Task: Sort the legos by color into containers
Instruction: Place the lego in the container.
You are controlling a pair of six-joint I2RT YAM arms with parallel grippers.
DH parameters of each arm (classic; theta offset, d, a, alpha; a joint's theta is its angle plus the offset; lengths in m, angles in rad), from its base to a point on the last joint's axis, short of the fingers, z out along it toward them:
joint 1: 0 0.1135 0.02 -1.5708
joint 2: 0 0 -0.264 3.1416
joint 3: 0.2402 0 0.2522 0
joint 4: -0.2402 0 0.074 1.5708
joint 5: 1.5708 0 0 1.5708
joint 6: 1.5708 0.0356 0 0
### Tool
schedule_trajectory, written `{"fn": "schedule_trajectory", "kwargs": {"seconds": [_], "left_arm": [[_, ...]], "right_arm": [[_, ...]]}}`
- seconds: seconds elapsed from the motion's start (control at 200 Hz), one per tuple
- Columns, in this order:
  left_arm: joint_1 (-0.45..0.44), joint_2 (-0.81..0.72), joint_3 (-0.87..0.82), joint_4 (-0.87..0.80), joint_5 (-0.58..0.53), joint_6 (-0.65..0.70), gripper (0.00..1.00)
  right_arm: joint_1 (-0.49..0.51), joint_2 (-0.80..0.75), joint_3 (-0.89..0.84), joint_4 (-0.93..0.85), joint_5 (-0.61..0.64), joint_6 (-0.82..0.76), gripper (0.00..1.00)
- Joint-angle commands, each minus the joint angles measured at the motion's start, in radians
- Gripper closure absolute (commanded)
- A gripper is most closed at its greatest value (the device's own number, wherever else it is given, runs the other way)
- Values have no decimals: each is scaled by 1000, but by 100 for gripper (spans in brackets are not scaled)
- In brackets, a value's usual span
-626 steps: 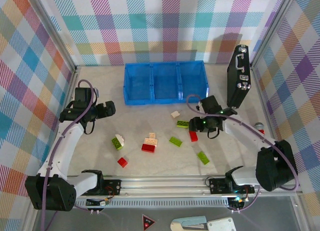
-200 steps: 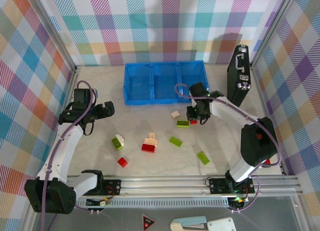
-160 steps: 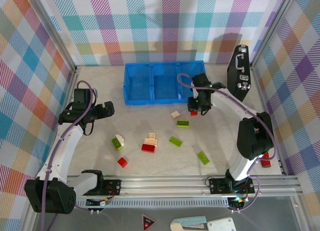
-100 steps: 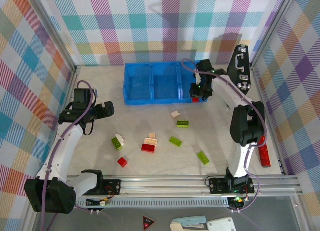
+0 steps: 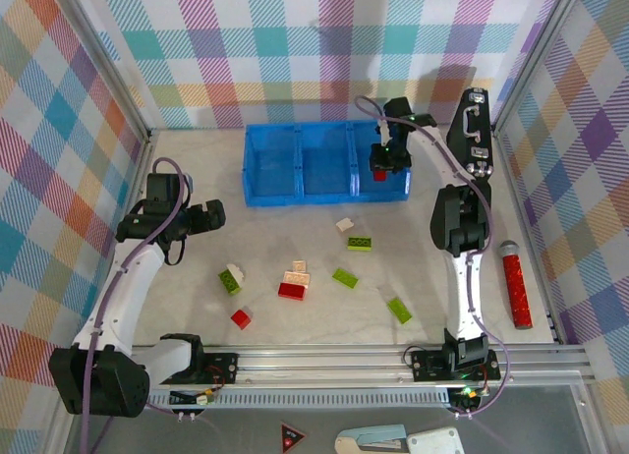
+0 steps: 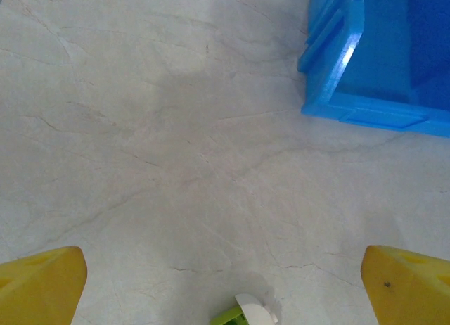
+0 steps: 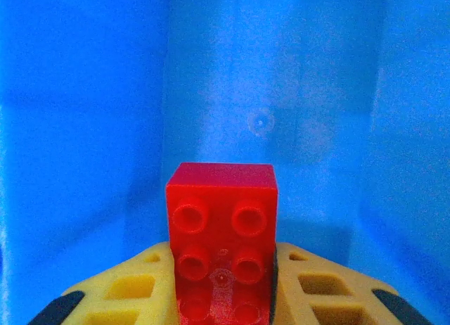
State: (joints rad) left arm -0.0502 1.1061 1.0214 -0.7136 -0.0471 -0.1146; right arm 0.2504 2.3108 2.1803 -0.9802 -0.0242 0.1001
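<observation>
Red lego (image 7: 222,247) (studs showing) clamped in right tool (image 5: 381,165) over blue tray (image 5: 295,195), right compartment; left tool (image 6: 225,286) spread wide, empty.

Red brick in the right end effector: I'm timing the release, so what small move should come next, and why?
Probably open the right end effector and drop the red brick: it is gripped and hanging inside the tray's right compartment, with blue walls around and below it.

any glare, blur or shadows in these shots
Left wrist: white glare streak on the rim of the bright blue plastic tray, faint shadow on the pale marbled table. Right wrist: small red studded brick sharp, tray wall behind it soft.
</observation>
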Motion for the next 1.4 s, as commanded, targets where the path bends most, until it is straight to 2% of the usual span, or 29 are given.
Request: {"fn": "schedule_trajectory", "kwargs": {"seconds": [0.0,0.25,0.83,1.1,1.395], "left_arm": [[6,5,-2,-29,-16,9,0],[7,11,-1,-30,-17,9,0],[6,19,-1,-34,-15,9,0],[6,21,-1,-33,-10,9,0],[7,16,-1,-33,-1,9,0]], "right_arm": [[-2,49,79,-66,-20,-24,71],[-2,111,121,-71,-21,-24,71],[-2,192,69,-33,-33,-5,69],[-2,154,70,-38,-34,4,61],[5,70,67,-69,-33,6,57]]}}
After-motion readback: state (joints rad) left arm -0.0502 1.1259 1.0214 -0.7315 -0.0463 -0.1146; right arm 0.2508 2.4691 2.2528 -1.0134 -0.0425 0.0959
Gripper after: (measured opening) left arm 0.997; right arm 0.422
